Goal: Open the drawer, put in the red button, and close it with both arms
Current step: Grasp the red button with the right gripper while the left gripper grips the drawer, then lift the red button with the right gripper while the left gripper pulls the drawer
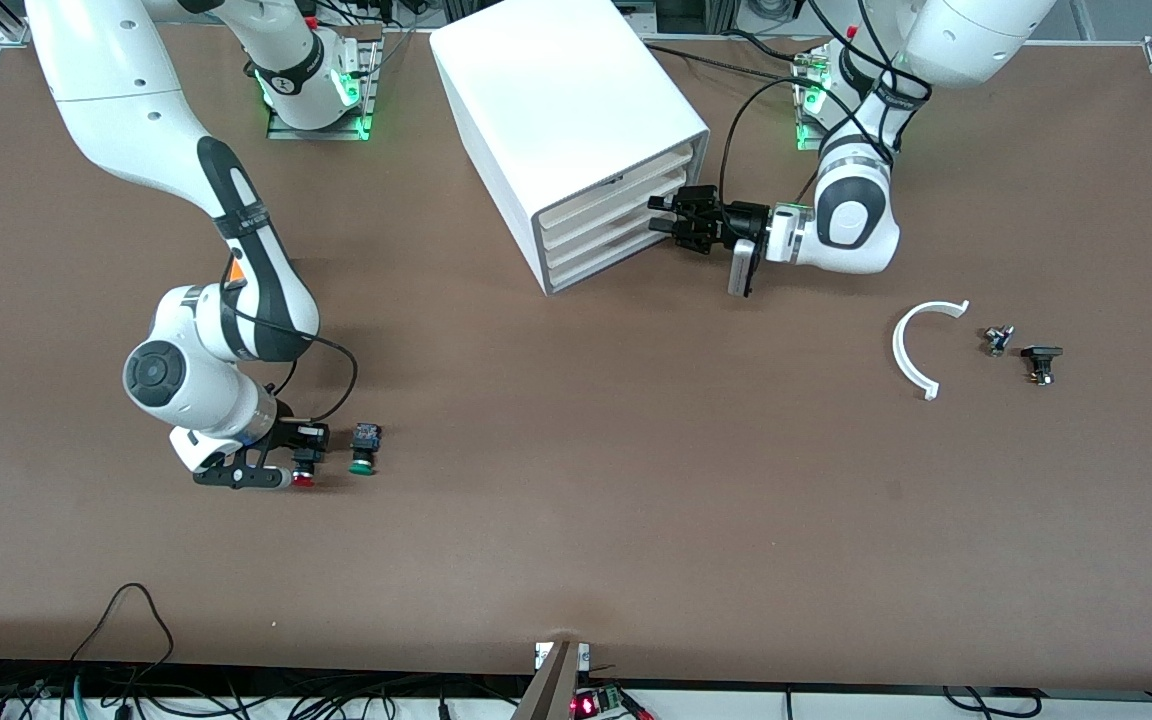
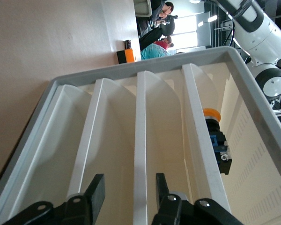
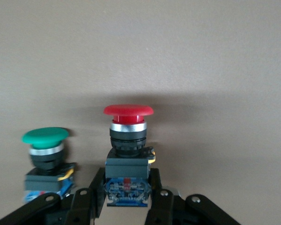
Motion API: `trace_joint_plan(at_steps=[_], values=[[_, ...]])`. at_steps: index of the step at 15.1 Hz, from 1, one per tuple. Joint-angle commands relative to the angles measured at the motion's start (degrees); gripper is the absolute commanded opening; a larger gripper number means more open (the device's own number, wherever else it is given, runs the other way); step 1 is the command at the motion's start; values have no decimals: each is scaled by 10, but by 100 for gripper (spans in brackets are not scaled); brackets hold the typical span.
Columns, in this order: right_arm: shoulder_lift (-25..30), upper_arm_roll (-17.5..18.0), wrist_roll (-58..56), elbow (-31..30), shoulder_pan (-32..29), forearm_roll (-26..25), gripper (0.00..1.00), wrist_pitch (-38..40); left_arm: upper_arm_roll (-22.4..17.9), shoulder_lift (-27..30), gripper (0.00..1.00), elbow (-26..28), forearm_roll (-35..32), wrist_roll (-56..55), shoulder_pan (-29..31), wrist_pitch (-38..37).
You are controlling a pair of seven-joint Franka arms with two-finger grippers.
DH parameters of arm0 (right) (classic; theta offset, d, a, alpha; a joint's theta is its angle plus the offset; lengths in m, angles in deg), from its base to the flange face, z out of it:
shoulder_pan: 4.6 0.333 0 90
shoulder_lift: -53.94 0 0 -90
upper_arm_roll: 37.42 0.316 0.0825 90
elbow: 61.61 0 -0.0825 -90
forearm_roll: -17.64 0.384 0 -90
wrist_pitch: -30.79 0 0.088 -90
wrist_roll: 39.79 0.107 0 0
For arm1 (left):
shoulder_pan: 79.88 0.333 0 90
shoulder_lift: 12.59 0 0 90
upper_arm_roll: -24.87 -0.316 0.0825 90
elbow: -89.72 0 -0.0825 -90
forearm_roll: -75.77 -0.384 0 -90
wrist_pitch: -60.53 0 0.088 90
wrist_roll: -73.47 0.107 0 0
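Note:
The red button [image 1: 303,478] is held in my right gripper's fingers; in the right wrist view [image 3: 128,136] its red cap points away from the camera. My right gripper [image 1: 299,456] is low at the table, and in its wrist view the gripper [image 3: 126,187] has its fingers pressed on both sides of the button's black-and-blue body. The white drawer cabinet [image 1: 566,110] stands at the table's middle. My left gripper [image 1: 664,215] is at its drawer fronts [image 1: 616,215]. In the left wrist view the gripper [image 2: 128,187] is open, with one drawer-front ridge [image 2: 139,140] between the fingers.
A green-capped button [image 1: 364,452] lies just beside the red one and also shows in the right wrist view [image 3: 46,145]. An orange-capped switch [image 2: 218,140] shows inside the cabinet. A white curved piece [image 1: 921,345] and two small parts [image 1: 998,340] [image 1: 1041,362] lie toward the left arm's end.

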Motion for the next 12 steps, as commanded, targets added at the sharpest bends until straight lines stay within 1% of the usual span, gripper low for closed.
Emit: trace_joint_plan(at_steps=[1, 5, 6, 7, 8, 9, 10, 12], values=[[0, -1, 7, 87, 1, 1, 0, 114, 11, 1, 48, 12, 17, 19, 3, -7], [10, -5, 8, 168, 1, 0, 0, 240, 11, -14, 45, 15, 17, 20, 7, -42], [12, -7, 9, 183, 2, 0, 0, 263, 11, -18, 40, 18, 17, 20, 8, -44], [12, -7, 12, 196, 2, 0, 0, 280, 11, -18, 32, 18, 17, 20, 8, -44], [12, -7, 17, 209, 3, 0, 0, 304, 11, -18, 21, 18, 17, 20, 8, -44], [12, -7, 25, 232, 4, 0, 0, 335, 11, -18, 7, 18, 17, 18, 8, -44], [13, -4, 42, 260, 4, 1, 0, 370, 11, -18, 0, 18, 17, 18, 8, -44], [27, 0, 82, 296, 10, 1, 0, 425, 11, -18, 0, 17, 17, 13, 9, -44]])
